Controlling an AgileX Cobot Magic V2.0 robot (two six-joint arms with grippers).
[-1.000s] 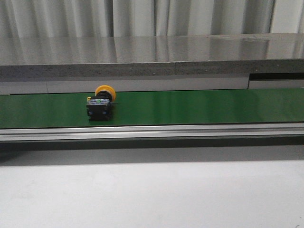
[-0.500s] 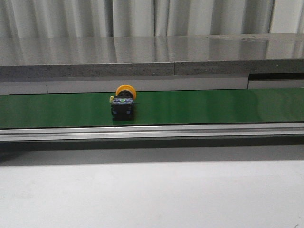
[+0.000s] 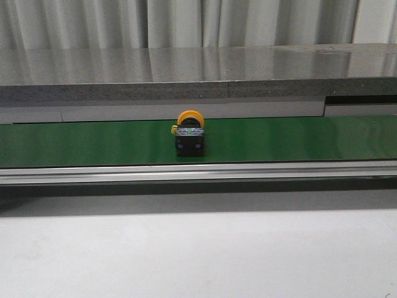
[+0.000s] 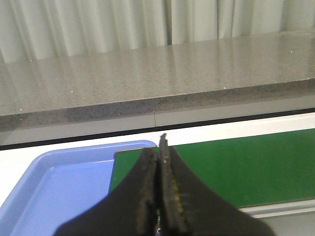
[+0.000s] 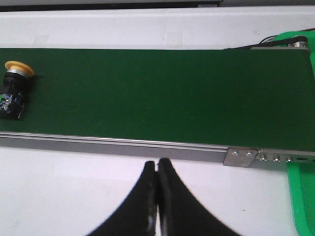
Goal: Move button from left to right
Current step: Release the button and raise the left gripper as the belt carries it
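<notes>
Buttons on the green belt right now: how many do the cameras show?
1. The button lies about mid-belt on the green belt in the front view; the right wrist view shows the same one. Neither view covers the belt's full length.

No text, label, brand, number or sign can be read in any view. The button (image 3: 188,137) on the green belt (image 3: 298,139) has a small patch of bluish and yellow marks on its black body, seen from the front and from the right wrist (image 5: 12,97), but it is too small and blurred to read.
</notes>
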